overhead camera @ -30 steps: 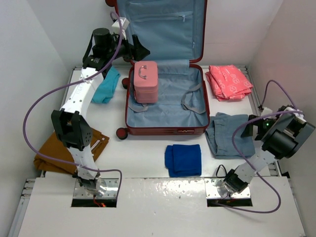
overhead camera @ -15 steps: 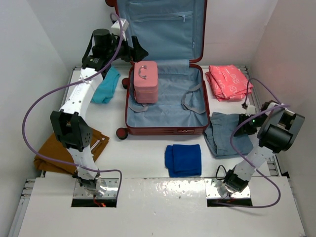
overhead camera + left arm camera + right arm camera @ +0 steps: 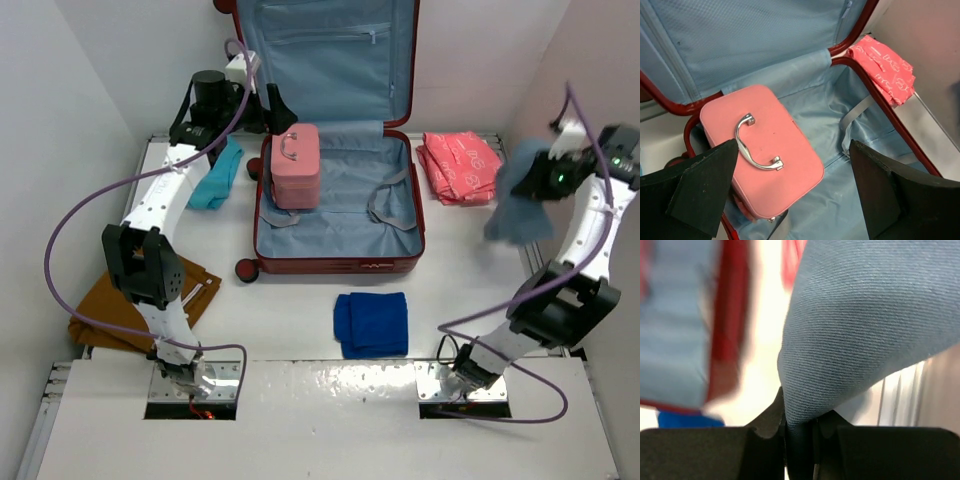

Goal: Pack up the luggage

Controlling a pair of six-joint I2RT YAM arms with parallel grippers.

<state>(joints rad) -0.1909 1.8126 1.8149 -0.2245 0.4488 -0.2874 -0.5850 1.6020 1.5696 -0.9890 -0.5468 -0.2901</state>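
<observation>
**Overhead and wrist views.** Your right claw [image 3: 799, 427] is clamped on a fold of the grey-blue garment [image 3: 520, 205]. The garment hangs in the air over the right side of the worktop [image 3: 300, 290], beside the luggage [image 3: 340, 265]. Your left claw [image 3: 792, 187], fingers wide apart and gripping nothing, hovers above the pink case [image 3: 760, 155]. The luggage lies open mid-worktop with its lid raised, and the pink case stands in its rear left corner.

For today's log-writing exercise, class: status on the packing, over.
Left gripper open above pink case. Right gripper shut on grey cloth, held aloft. Luggage open, pink case inside. Nothing seen in the way.
</observation>
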